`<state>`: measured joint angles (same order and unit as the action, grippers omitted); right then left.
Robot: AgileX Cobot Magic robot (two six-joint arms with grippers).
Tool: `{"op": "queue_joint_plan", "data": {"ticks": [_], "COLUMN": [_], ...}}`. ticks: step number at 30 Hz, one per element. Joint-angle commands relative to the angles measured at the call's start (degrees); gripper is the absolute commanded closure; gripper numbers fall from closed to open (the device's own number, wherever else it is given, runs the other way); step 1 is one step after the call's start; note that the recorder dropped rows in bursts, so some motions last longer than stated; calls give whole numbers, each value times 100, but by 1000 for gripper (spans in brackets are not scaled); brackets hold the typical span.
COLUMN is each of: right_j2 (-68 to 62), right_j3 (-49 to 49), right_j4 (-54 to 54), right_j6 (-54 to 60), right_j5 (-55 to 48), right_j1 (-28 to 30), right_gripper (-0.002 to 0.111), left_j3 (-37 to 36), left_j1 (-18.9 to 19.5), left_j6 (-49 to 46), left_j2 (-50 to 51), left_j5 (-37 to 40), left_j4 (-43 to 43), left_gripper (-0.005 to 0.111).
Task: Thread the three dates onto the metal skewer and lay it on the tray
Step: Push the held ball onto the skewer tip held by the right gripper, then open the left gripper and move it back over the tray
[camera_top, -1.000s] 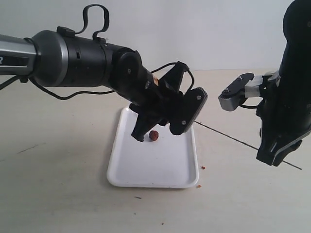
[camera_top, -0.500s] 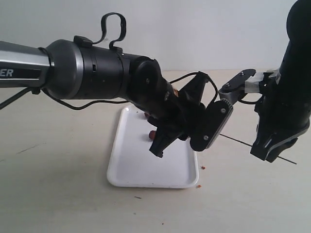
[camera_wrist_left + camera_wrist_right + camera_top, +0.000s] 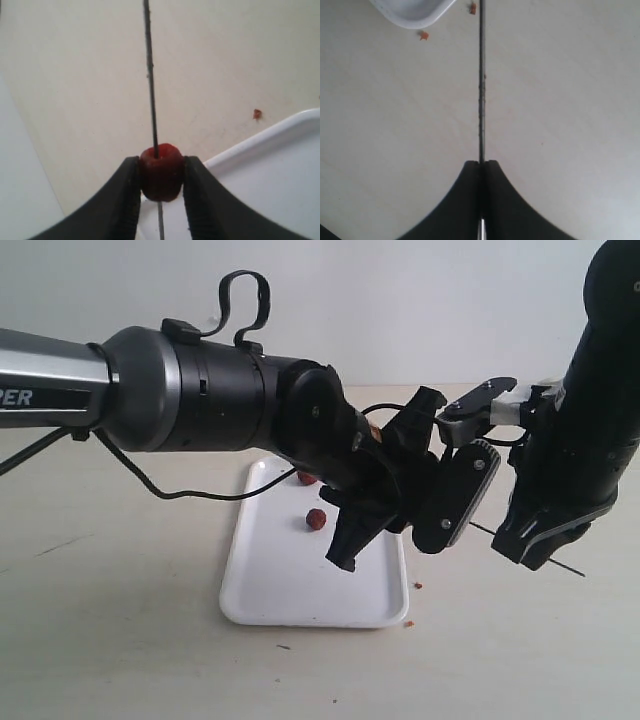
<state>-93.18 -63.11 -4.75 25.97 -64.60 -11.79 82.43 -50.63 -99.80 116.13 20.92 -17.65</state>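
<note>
My left gripper (image 3: 161, 172) is shut on one dark red date (image 3: 161, 175), and the metal skewer (image 3: 150, 75) runs straight through it, coming out on both sides. My right gripper (image 3: 481, 164) is shut on the skewer (image 3: 481, 90) near its other end. In the exterior view the left gripper (image 3: 398, 528) hangs over the right edge of the white tray (image 3: 300, 590), close to the right gripper (image 3: 530, 540), with a short stretch of skewer (image 3: 482, 529) showing between them. Two dates lie on the tray: one in the open (image 3: 316, 519), one half hidden behind the left arm (image 3: 307, 478).
Small red-brown crumbs (image 3: 417, 586) lie on the beige table just off the tray's right edge, also seen as crumbs (image 3: 423, 35) near the tray corner (image 3: 415, 12). The left arm's cable (image 3: 200, 495) hangs over the table left of the tray.
My left gripper has moved right with its date, over the tray's right edge and close up to the right gripper. The right gripper has shifted slightly left, so less skewer shows between them.
</note>
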Motion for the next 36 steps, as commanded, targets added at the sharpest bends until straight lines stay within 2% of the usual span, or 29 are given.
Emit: {"op": "queue_joint_plan", "data": {"ticks": [1, 5, 17, 26, 32, 36], "right_j2": [38, 38, 38, 108, 246, 246], "right_j3": [-13, -13, -13, -13, -13, -13], "right_j4": [-62, -62, -62, -26, 226, 429], "right_j6": [35, 35, -53, -120, -746, -1171], "right_j5": [9, 9, -1, 241, 630, 720], "right_j1": [-24, -24, -24, -24, 36, 279], "right_gripper": [108, 108, 108, 108, 108, 108], "left_j3": [31, 31, 31, 31, 31, 31], "left_j1": [3, 18, 155, 530, 793, 877], "left_j6": [123, 135, 533, 662, 762, 762], "left_j2": [-80, -80, -80, -80, -80, -80], "left_j5": [-145, -159, -348, -311, -302, -302], "left_j4": [-137, -137, -137, -137, -137, -137], "left_gripper": [68, 53, 39, 39, 39, 39]}}
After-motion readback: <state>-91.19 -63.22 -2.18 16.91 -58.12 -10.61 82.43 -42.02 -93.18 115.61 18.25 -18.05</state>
